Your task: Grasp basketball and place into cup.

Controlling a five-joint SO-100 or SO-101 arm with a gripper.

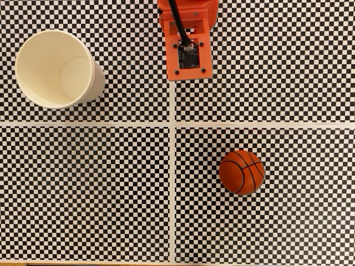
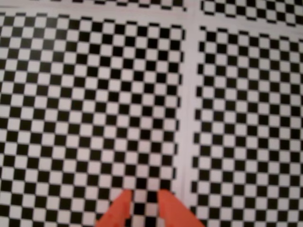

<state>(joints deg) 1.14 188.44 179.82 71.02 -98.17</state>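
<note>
cup (image 1: pixel 55 69): upright, nothing inside | basketball (image 1: pixel 242 172): on checkered mat (well apart) | fingers (image 2: pixel 170 210): nearly together, holding nothing

The tabletop (image 1: pixel 111 194) is covered in a fine black-and-white checkerboard, split into four panels by pale strips that cross near the middle of the fixed view. The cup (image 1: pixel 58 69) stands on the upper left panel, mouth open upward. The basketball (image 1: pixel 242 172) rests on the lower right panel, well apart from the cup.
</note>
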